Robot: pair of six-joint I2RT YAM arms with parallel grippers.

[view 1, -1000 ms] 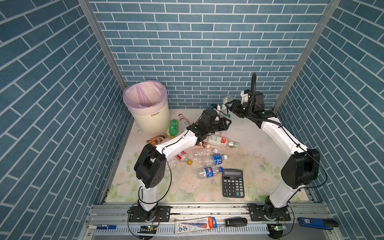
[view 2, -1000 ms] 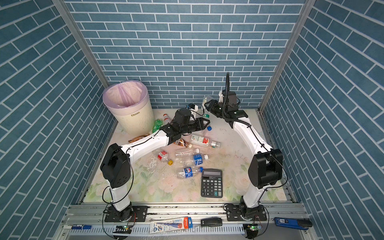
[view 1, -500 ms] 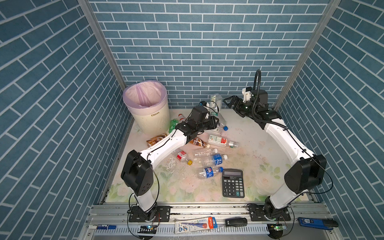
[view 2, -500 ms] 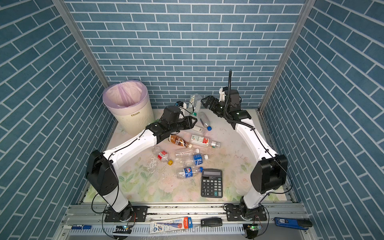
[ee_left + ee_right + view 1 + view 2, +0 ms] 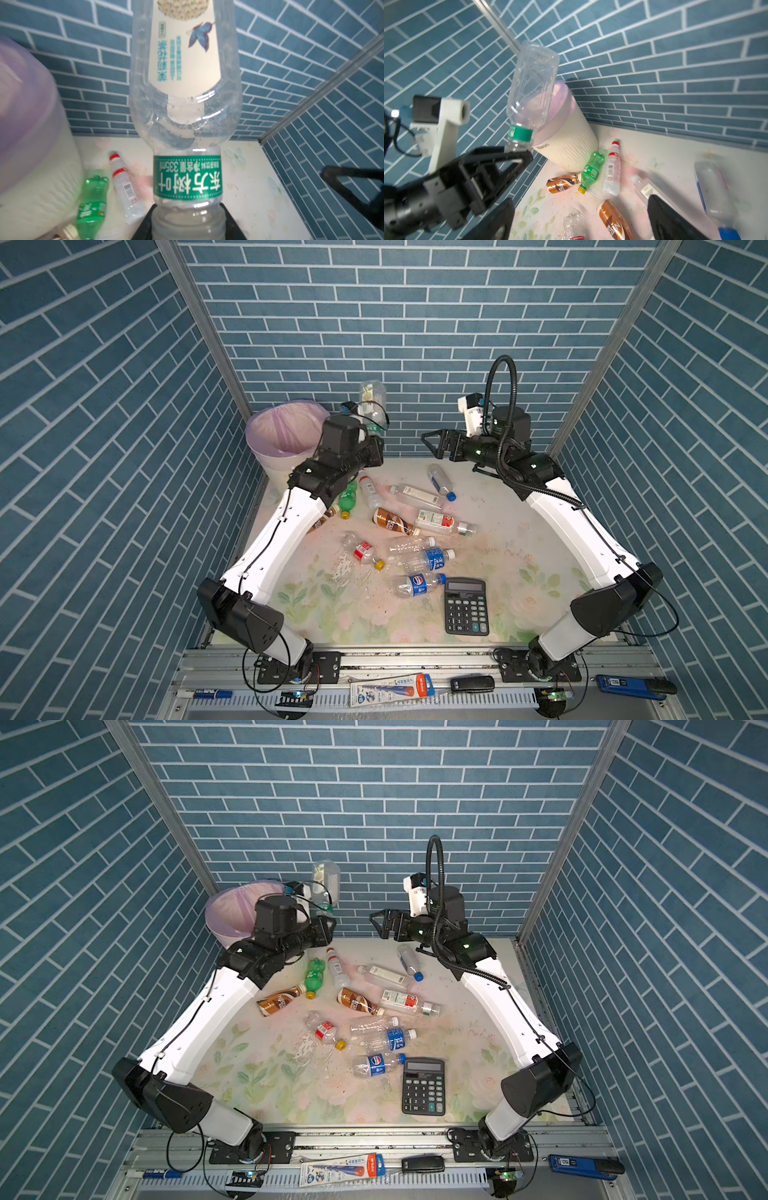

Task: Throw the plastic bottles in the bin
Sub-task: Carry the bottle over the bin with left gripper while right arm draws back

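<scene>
- Bottles (image 5: 430, 560) lie on their sides across the middle of the table (image 5: 519, 556), among them a green bottle (image 5: 348, 499) and 2 brown bottles (image 5: 278, 1002).
- 1 clear bottle (image 5: 372, 400) is up in the air, upside down with its base pointing upward. It has a cream label and a green neck band.
- The left gripper (image 5: 517, 152) is clamped on the clear bottle's neck, close to the cap end. Both wrist views show this plainly.
- The clear bottle hangs just beside the bin (image 5: 270, 468), on the side toward the middle. In both top views it is not over the opening.
- The bin stands in the far left corner, with a pink bag folded over its rim. The green bottle lies near its foot.
- The right gripper (image 5: 430, 445) hovers above the far side of the table. Its jaws are spread wide with nothing between them, and it points toward the left gripper, apart from it.
- A calculator (image 5: 465, 605) lies flat near the front, just beside a blue-labelled bottle (image 5: 417, 585).
</scene>
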